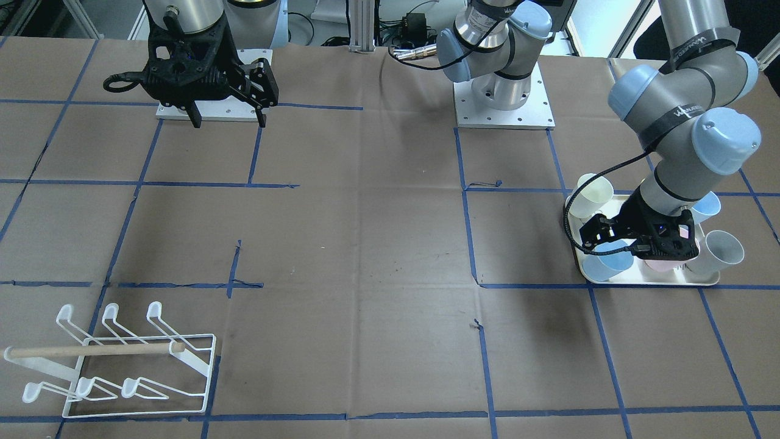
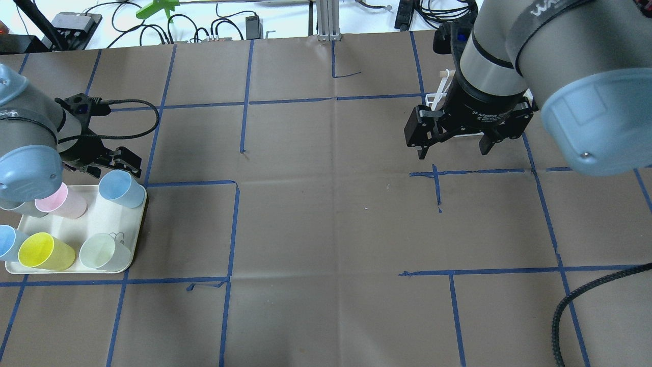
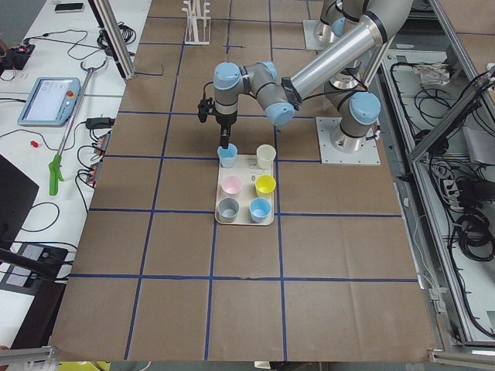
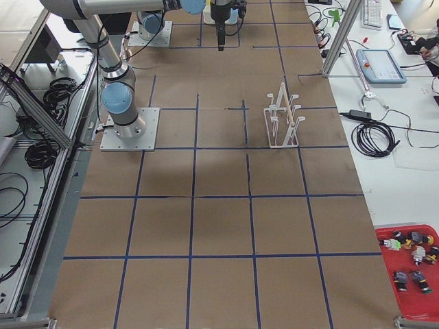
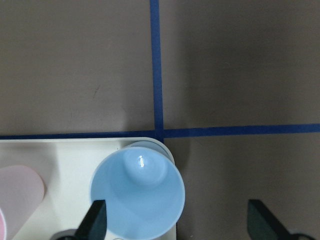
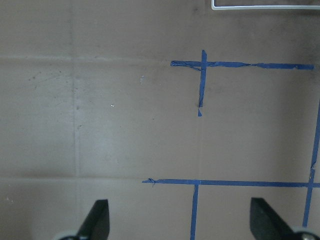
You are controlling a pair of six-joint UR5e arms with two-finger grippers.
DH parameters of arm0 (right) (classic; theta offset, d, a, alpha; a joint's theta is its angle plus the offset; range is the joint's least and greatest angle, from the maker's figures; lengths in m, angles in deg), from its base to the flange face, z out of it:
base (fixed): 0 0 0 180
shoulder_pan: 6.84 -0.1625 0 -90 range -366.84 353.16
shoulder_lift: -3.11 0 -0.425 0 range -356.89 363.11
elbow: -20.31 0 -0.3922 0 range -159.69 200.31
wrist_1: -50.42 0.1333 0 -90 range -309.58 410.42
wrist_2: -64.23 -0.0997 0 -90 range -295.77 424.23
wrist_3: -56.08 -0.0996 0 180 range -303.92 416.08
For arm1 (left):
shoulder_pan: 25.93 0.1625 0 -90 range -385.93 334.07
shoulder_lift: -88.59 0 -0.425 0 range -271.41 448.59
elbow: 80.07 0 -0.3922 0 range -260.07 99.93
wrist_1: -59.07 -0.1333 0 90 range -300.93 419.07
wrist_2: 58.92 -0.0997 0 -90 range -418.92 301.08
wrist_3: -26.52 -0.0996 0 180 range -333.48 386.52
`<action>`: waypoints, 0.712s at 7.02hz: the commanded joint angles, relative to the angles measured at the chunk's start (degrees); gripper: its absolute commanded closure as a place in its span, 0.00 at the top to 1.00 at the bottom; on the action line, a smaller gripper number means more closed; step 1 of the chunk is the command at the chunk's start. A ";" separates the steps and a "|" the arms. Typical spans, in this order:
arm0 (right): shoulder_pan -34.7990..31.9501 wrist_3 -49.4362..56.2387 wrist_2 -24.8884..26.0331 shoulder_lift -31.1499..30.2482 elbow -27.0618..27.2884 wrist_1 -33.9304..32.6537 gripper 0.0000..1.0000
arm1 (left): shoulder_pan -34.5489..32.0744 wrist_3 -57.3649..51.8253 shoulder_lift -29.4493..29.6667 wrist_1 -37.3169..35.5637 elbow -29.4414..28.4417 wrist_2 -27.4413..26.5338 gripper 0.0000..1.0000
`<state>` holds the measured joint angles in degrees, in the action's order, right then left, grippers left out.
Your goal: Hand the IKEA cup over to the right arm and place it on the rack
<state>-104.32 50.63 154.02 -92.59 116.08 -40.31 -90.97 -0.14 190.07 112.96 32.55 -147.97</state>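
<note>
Below wide-spread L tool [image 5: 175, 210], off-centre: blue cup [image 5: 137, 195] on tray [image 5: 60, 160].

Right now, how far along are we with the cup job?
Done: nothing, the rack holds no cup. In hand: the left gripper is open over the light blue cup at the tray corner, not gripping. Left: grasp, hand-over to the open, empty right gripper, placing.

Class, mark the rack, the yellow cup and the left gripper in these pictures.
rack [image 1: 91, 350], front-facing view, on its wooden dowel bar.
yellow cup [image 2: 36, 248], overhead view, inside its open mouth.
left gripper [image 5: 177, 217], left wrist view, midway between its open fingertips.
</note>
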 commanded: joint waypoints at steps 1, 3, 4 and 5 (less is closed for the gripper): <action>0.00 0.00 -0.05 0.07 -0.06 -0.15 1.00 | 0.00 0.38 2.32 -1.25 1.62 -0.06 0.99; 0.00 0.00 -0.05 0.07 -0.06 -0.24 1.00 | 0.09 0.47 2.32 -0.81 2.16 -0.41 0.99; 0.00 0.00 -0.05 0.07 -0.06 -0.24 1.00 | 0.18 0.47 2.15 -0.54 2.16 -0.24 0.98; 0.00 0.00 -0.05 0.07 -0.06 -0.24 1.00 | 0.18 -0.57 2.06 -0.54 1.90 -0.33 0.70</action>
<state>-104.31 50.63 153.97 -92.52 116.03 -40.55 -90.84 0.07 192.23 112.28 34.59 -148.27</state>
